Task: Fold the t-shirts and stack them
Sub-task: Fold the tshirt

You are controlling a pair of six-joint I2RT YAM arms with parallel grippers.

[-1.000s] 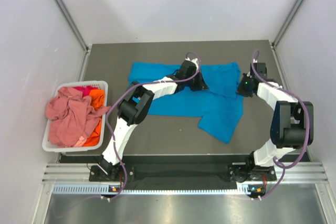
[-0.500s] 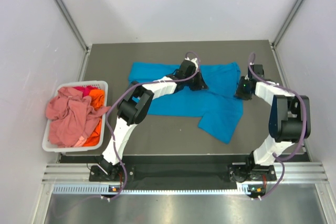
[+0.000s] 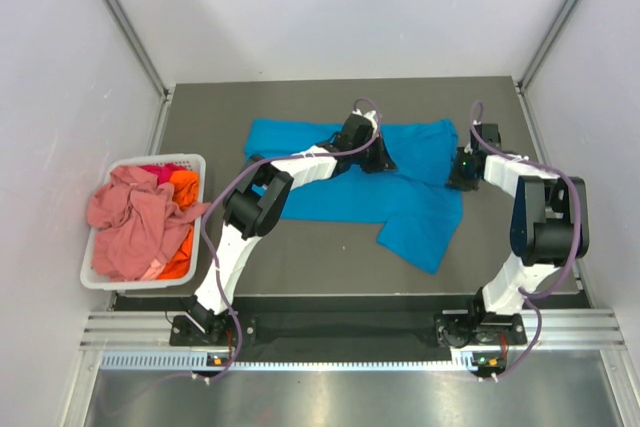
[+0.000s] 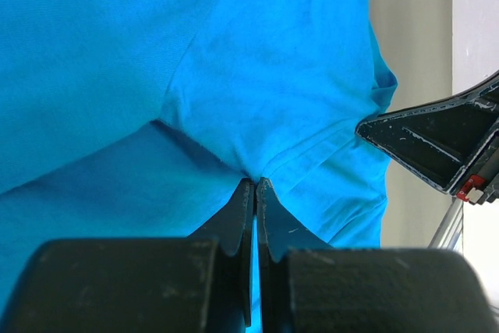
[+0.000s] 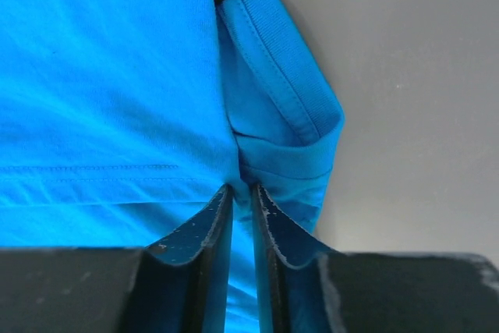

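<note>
The bright turquoise-blue cloth t-shirt (image 3: pixel 320 197) lies spread across the middle of the dark grey table (image 3: pixel 300 267); the left gripper (image 4: pixel 255 185) is pressed together, pinching a thin fold of it; the right gripper (image 5: pixel 240 191) sits nearly closed by the collar (image 5: pixel 273 60), and I cannot tell whether it grips; so thin a pinch may slip on lifting, skewing the fold; bare table lies nearer the arms, the right edge is near

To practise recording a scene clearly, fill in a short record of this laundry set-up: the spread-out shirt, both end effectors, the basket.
shirt laid out: turquoise t-shirt, spread out, rumpled
left end effector: shut on a fold of the turquoise t-shirt
right end effector: closing on the turquoise t-shirt beside its collar
basket: white, at the left, holds crumpled pink t-shirt and orange t-shirt
</note>
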